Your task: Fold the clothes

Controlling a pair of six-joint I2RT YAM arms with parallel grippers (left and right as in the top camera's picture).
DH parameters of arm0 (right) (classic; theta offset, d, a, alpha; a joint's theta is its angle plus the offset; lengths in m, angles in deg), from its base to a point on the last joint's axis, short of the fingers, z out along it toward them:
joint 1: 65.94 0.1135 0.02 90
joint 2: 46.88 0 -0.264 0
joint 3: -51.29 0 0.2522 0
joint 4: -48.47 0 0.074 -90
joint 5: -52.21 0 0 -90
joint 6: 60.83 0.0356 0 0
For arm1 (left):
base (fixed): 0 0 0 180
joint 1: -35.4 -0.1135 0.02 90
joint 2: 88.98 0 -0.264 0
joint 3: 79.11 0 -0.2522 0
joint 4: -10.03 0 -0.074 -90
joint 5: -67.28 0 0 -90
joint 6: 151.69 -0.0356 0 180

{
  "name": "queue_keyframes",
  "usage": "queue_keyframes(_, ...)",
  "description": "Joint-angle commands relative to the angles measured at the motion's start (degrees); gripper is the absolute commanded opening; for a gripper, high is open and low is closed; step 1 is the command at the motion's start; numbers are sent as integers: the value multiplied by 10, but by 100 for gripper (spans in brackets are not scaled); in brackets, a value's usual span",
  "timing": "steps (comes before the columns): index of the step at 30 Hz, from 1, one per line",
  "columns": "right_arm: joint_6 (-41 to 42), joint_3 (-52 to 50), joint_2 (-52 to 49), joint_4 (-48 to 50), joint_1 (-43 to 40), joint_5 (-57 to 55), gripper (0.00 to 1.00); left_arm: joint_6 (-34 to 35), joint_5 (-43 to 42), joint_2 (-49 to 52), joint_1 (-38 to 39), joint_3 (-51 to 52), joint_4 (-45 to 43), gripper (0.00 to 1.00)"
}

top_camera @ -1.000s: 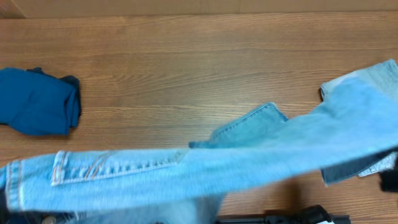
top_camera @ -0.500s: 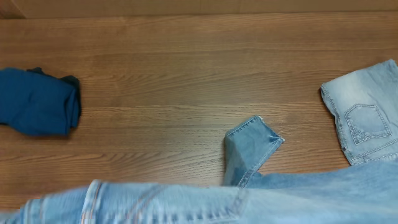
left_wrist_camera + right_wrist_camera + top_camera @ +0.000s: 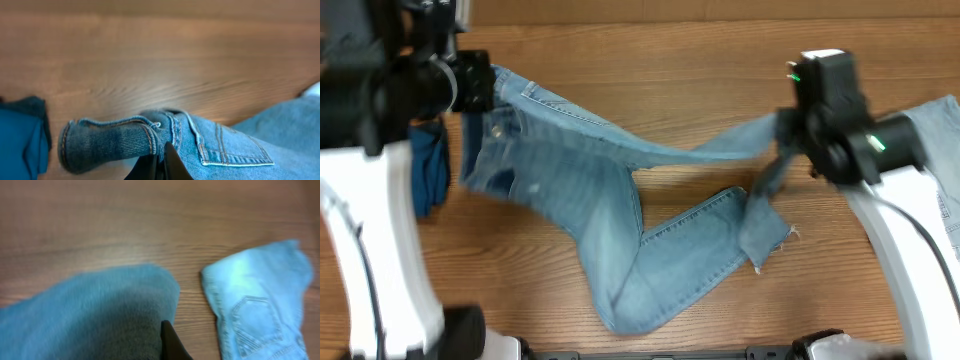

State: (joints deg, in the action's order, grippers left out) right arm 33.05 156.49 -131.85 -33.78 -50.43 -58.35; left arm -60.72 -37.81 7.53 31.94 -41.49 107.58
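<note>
Overhead view: at six o'clock, nearest the robot, one leg of the jeans [image 3: 610, 220] lies doubled on the counter [image 3: 650, 60]. Farther off, the right gripper [image 3: 782, 138] at three o'clock is clamped partway along the other leg, and the left gripper [image 3: 485, 98] at ten o'clock pinches the waistband. Best lower both ends evenly, with the cloth taut, so it lands flat.
</note>
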Motion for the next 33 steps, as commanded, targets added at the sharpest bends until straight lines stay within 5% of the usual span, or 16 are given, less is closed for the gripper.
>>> queue_keyframes(1,-64,1,-103,63,-40,78,4,-25,80,103,-4,-5,-43,4)
queue_keyframes(6,-192,1,-218,175,-92,169,8,-16,97,252,-4,-5,-142,5)
queue_keyframes(12,-210,1,-248,283,-120,238,12,10,96,355,-3,-5,-283,13)
queue_keyframes(14,-210,1,-264,294,-128,236,13,14,95,376,-3,-5,-323,22)
queue_keyframes(15,-207,1,-277,303,-139,229,13,23,95,390,-3,-5,-356,46)
queue_keyframes(16,-203,1,-284,310,-149,212,13,22,96,392,-4,-5,-376,54)
queue_keyframes(19,-200,1,-294,319,-198,183,21,20,100,390,-15,-20,-406,60)
queue_keyframes(20,-200,2,-294,323,-220,182,37,20,100,388,-23,-34,-399,60)
queue_keyframes(23,-205,25,-292,310,-271,202,54,20,70,387,-41,-71,-344,59)
queue_keyframes(28,-249,55,-288,228,-270,323,63,-30,-15,387,-23,-73,-266,54)
queue_keyframes(33,-216,55,-282,147,-264,347,66,-146,-14,392,54,-38,-241,33)
